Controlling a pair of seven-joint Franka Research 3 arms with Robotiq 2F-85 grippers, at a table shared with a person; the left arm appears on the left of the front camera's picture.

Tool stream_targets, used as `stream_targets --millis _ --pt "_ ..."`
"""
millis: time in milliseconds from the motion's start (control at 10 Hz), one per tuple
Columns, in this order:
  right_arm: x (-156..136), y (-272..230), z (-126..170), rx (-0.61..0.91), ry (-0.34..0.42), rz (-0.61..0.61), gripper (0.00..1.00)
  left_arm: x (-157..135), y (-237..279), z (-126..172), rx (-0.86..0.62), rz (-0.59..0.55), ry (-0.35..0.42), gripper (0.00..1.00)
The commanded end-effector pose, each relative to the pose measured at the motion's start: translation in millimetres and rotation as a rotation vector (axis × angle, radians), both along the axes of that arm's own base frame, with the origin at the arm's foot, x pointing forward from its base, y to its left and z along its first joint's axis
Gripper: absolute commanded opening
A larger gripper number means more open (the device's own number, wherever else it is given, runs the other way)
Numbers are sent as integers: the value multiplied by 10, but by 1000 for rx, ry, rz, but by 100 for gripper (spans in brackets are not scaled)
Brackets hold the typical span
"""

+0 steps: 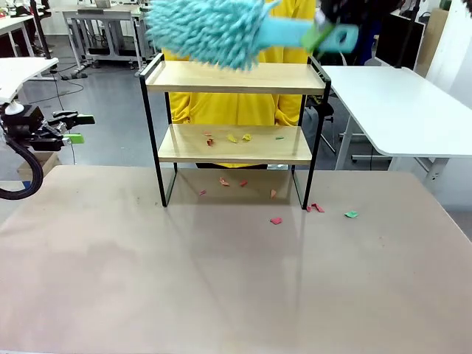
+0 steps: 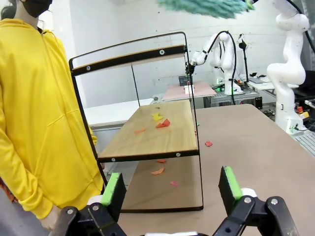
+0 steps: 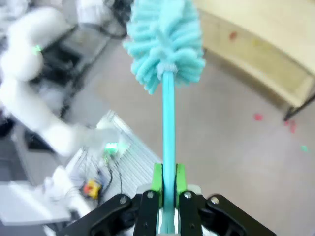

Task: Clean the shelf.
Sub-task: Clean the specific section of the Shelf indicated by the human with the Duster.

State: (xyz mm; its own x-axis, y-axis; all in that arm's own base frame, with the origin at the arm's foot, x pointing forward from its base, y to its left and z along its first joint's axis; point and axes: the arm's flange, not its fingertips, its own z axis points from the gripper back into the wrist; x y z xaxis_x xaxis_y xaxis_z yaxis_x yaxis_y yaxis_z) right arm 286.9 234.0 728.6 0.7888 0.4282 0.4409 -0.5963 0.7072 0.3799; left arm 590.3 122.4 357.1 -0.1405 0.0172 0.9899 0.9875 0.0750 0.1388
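You have the shelf (image 1: 234, 77) standing upright toward the far side of the tan table (image 1: 221, 287), with its black frame resting on the tabletop. Lower board: small scraps (image 1: 228, 138), red, yellow and one green, scattered near the middle. Tabletop: red scraps (image 1: 223, 181) under the shelf, a red pair (image 1: 316, 208) touching its right front foot, a single red scrap (image 1: 276, 220) just in front, and a green scrap (image 1: 351, 214) off to the right.

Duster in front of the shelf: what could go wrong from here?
1. The duster, shut in the right gripper, hangs high in front of the shelf; a low sweep might snag and tip it.
2. The scraps lie on the lower board; brushing could scatter them onto the table or toward the person behind.
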Motion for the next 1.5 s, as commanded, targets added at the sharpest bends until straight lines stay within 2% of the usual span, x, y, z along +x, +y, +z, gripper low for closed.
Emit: stream_targets --millis 0,300,500,700,900,1000,1100,1400 --pt "-217 -199 -238 -69 6 175 13 -21 0 29 0 2 -5 100" --pt "-373 -456 -1028 -231 74 348 13 -21 0 29 0 2 -5 100" --pt "-378 -806 -1637 -275 138 416 13 -21 0 29 0 2 -5 100" --pt "-384 -1122 -2091 -268 142 463 13 -21 0 29 0 2 -5 100" --pt "-406 -1292 -2307 -254 146 516 13 -21 0 29 0 2 -5 100" --pt "-373 -1343 -2271 -207 156 499 13 -21 0 29 0 2 -5 100" --pt "-409 -1201 -2325 -273 190 487 13 -21 0 29 0 2 -5 100" --pt "-409 -1201 -2325 -273 190 487 13 -21 0 29 0 2 -5 100"
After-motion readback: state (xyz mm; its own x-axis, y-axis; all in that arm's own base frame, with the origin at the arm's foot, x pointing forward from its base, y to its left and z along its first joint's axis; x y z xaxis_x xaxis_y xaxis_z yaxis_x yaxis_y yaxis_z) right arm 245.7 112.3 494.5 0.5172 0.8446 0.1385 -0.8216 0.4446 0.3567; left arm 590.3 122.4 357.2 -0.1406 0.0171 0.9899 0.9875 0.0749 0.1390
